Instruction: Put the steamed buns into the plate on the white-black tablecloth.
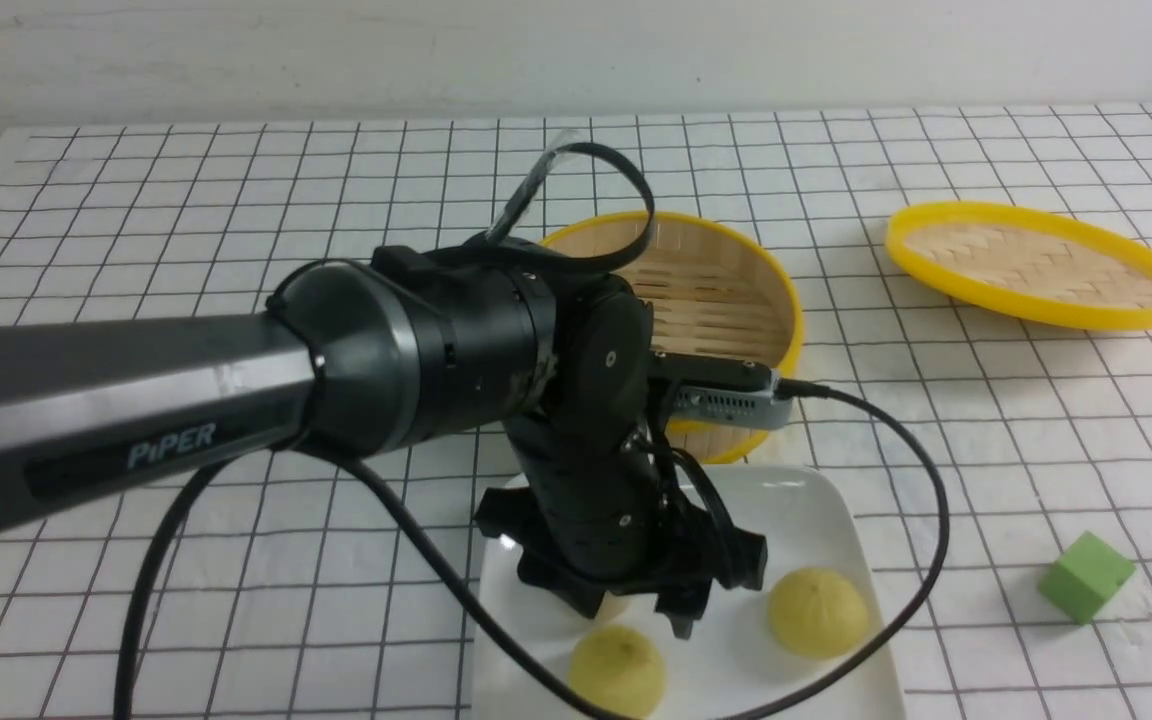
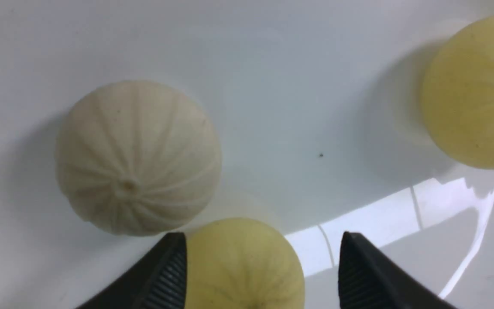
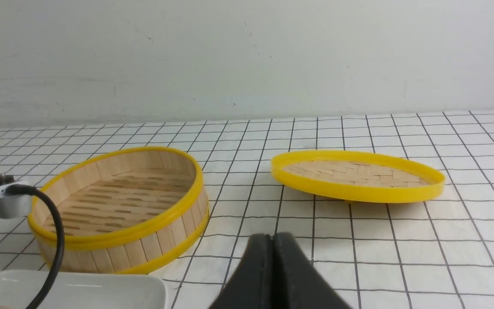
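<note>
Yellow bun (image 2: pixel 242 266) between parted fingers (image 2: pixel 165 279) of left end effector (image 2: pixel 262 240), on plate (image 2: pixel 272 86)

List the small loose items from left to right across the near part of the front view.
nearer pale yellow steamed bun → second pale yellow steamed bun, both on the white plate → green cube on the white-black tablecloth

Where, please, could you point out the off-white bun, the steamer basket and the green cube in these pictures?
off-white bun (image 2: pixel 137 159): left wrist view, middle of its pleated top.
steamer basket (image 3: pixel 144 251): right wrist view, on its near wooden wall.
green cube (image 1: pixel 1086 577): front view, middle of the cube.
</note>
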